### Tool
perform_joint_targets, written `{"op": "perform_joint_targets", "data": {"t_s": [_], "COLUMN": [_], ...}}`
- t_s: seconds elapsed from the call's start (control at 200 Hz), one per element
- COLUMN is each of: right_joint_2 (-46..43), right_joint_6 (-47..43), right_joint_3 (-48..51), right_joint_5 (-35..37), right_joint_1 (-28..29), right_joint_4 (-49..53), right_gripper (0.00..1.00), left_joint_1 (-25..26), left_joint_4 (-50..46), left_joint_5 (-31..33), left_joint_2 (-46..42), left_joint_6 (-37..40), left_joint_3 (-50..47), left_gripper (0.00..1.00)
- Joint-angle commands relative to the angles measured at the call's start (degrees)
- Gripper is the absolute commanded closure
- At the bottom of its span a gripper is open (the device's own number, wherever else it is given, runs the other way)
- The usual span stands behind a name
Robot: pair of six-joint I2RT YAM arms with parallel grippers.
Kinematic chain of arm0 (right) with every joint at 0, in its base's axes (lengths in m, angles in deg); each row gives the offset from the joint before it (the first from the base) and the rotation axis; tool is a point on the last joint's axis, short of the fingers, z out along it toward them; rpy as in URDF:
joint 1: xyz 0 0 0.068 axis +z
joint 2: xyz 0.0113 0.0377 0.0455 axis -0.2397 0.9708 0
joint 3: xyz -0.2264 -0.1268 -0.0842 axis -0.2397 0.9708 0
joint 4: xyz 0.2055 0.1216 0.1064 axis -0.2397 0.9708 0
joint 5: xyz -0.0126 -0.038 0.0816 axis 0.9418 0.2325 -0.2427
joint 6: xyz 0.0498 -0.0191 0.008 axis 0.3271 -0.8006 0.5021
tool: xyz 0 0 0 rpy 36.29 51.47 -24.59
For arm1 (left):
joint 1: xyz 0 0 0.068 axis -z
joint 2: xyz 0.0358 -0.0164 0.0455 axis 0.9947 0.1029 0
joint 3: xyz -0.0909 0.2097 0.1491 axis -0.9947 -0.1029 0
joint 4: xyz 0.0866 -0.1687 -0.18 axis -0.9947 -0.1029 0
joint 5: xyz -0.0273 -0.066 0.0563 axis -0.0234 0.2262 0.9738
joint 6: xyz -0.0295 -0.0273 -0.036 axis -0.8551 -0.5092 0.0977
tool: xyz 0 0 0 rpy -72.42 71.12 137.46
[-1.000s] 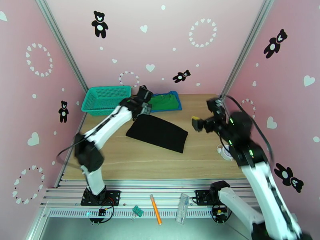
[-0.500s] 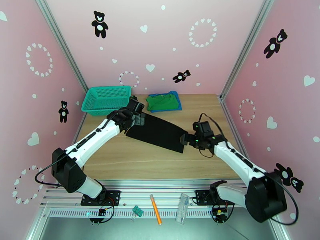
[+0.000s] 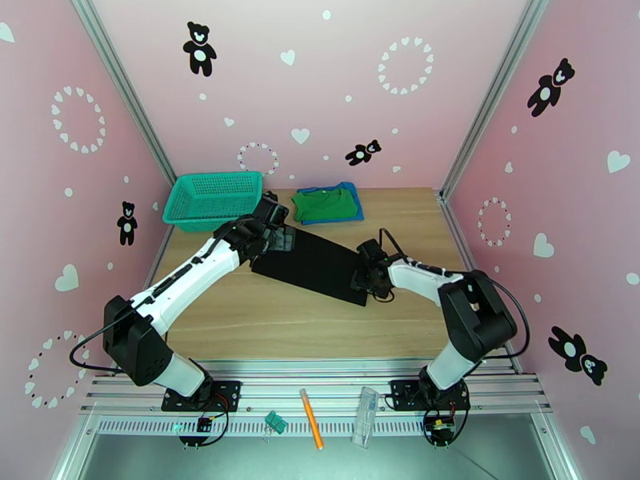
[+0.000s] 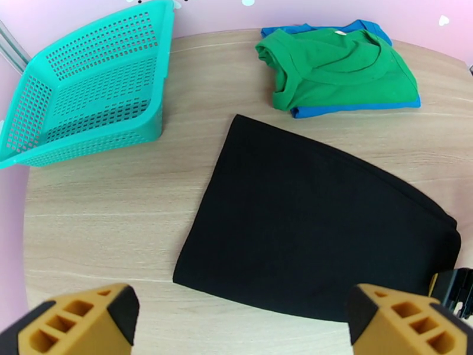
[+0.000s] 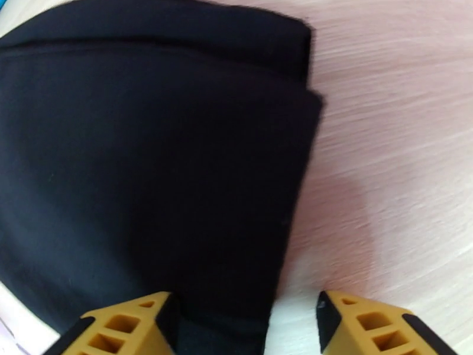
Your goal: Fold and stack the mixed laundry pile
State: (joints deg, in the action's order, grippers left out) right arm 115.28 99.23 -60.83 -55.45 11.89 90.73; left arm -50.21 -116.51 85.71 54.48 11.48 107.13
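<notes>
right claw point(image 5: 242, 320) is reaching closer now, spread over the right end of the black garment point(image 3: 320, 262) lying in the middle of the table point(image 3: 240, 314). left claw point(image 4: 236, 320) is hovering spread by its far left corner. for a neat fold, i think both should be pinching every layer before lifting.

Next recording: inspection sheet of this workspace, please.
Surface: wooden table, no spills seen.
Job's things: black garment folded flat mid-table; green garment folded on blue garment at the far edge.
Clutter: teal basket, empty, far left; orange pen, clear plastic piece, green clips on the near rail.
End effectors: left end effector open over the black garment's left end; right end effector open, straddling its right edge.
Cables: black cable looping by the left base; another along the right arm.
Surroundings: pink walls with bear and heart stickers.
</notes>
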Motion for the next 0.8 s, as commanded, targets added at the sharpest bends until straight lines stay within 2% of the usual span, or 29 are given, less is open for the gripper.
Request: {"op": "perform_joint_targets", "data": {"t_s": [0.0,0.13,0.265,0.34,0.521,0.631,0.791], "right_joint_2": [4.3,8.0,10.6,10.7,4.9,-2.1,-9.0], "right_joint_6": [2.7,3.2,2.5,0.6,-8.8,-17.0,-31.4], "right_joint_3": [-1.2,-1.7,-1.7,-2.2,-3.9,-5.8,-13.0], "right_joint_5": [0.4,-1.0,-2.3,-1.4,2.9,4.8,6.3], "right_joint_1": [0.3,0.7,0.7,0.7,-1.4,-5.1,-10.8], "right_joint_4": [-2.3,-3.8,-5.3,-4.1,3.9,10.6,21.0], "right_gripper": [0.45,0.55,0.87,1.0,1.0,1.0,1.0], "left_joint_1": [-0.2,-0.4,-0.5,-0.6,-0.3,0.7,3.5], "left_joint_4": [1.3,1.4,1.0,0.4,0.3,0.9,2.3], "left_joint_5": [-1.1,-1.6,-2.6,-4.0,-10.1,-13.5,-15.8], "left_joint_2": [0.1,0.3,0.2,-0.1,-1.8,-1.1,2.2], "left_joint_6": [0.9,1.2,1.0,0.7,-1.7,-3.3,-5.1], "left_joint_3": [-1.0,-1.6,-2.4,-3.0,-6.7,-9.0,-9.2], "left_gripper": [0.02,0.01,0.02,0.02,0.09,0.18,0.24]}}
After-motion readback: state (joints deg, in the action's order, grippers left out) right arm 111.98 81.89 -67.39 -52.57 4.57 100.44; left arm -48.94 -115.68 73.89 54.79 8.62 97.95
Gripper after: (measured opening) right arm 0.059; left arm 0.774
